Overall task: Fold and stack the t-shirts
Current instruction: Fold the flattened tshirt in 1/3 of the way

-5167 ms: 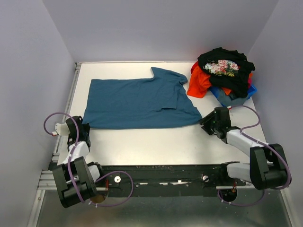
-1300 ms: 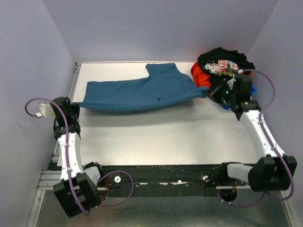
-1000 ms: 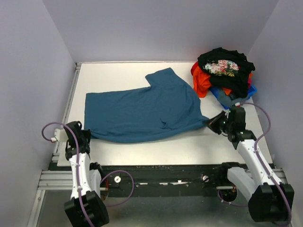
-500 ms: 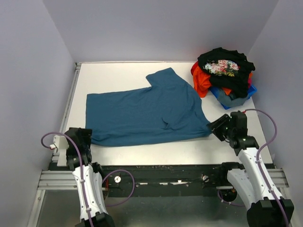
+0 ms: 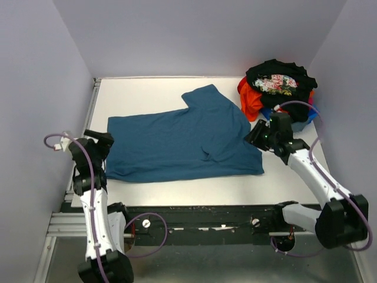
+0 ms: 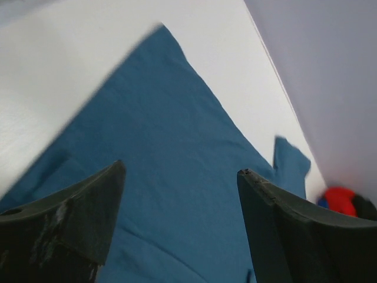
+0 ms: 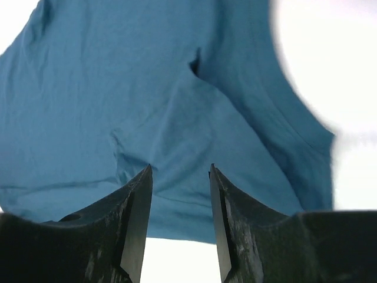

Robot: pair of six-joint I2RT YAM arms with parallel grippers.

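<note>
The teal-blue t-shirt [image 5: 182, 141] lies spread on the white table [image 5: 194, 188], one sleeve pointing to the far side. My left gripper [image 5: 103, 141] hovers at the shirt's left edge, open and empty; in the left wrist view the left gripper [image 6: 181, 171] frames teal cloth [image 6: 177, 135]. My right gripper [image 5: 254, 134] stands over the shirt's right edge, open with nothing between its fingers; in the right wrist view the right gripper [image 7: 180, 168] looks down on the wrinkled hem [image 7: 177, 118]. At the back right lie the black floral shirt [image 5: 277, 79] and the orange-red one [image 5: 247, 101] in a heap over a bright blue bin.
Grey-violet walls close in the table on the left, back and right. A metal rail [image 5: 88, 118] runs along the table's left edge. Bare white tabletop [image 7: 330, 65] lies in front of the teal shirt and behind it.
Both grippers have opened and let go of the teal shirt's near corners. Both have moved away from the near edge, onto the shirt's sides. The shirt now lies flat.
</note>
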